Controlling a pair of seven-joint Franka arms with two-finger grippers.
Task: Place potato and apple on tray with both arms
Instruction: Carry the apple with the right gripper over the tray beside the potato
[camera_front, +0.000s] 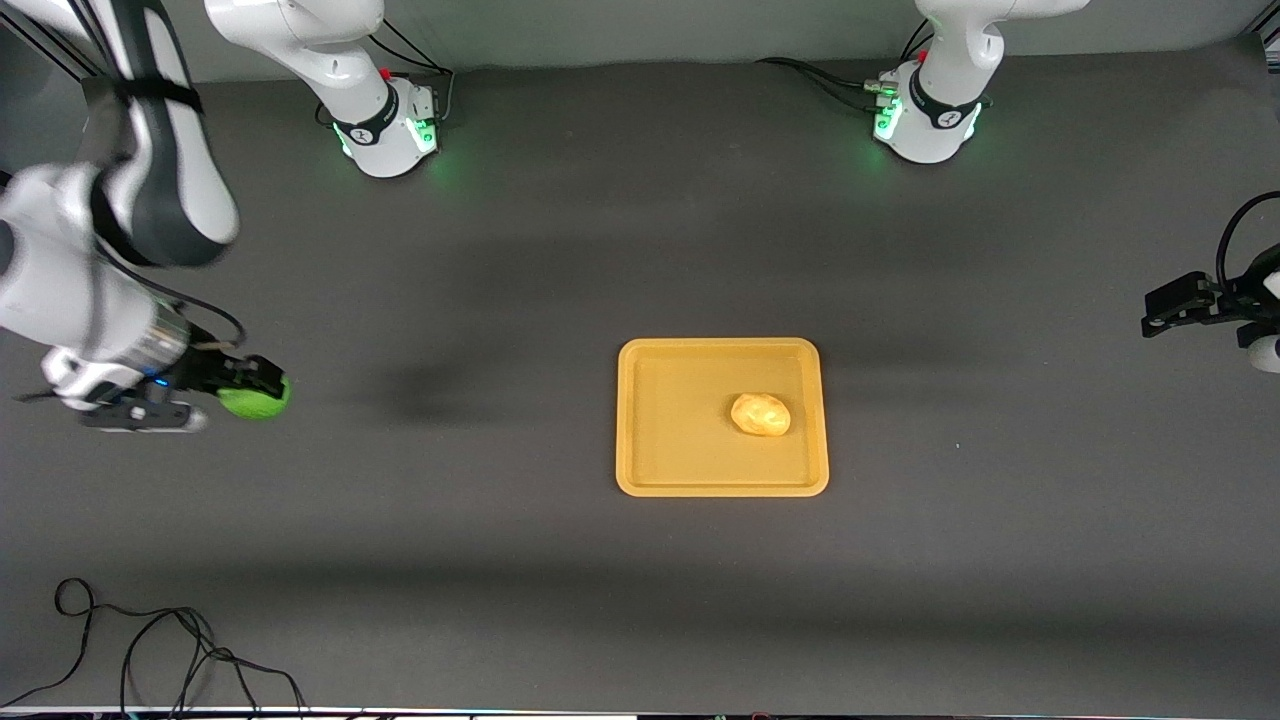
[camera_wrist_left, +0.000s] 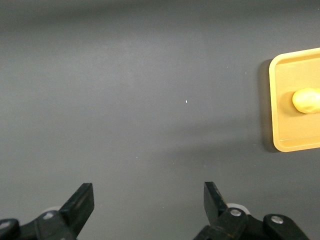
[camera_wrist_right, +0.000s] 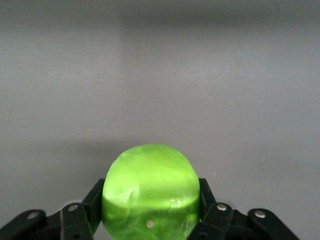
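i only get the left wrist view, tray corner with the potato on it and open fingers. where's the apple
Observer: The apple is clamped in the right gripper, over bare table toward the right arm's end.
Operator: is it lifted or sitting on the table
Observer: Lifted; the right wrist view shows the apple between both fingers with table past it.
Operator: room left on the tray
Observer: Yes. The potato lies in the tray toward the left arm's end; the rest is bare.
Operator: where's my gripper
Observer: The left gripper waits open, off the tray, at the left arm's end.
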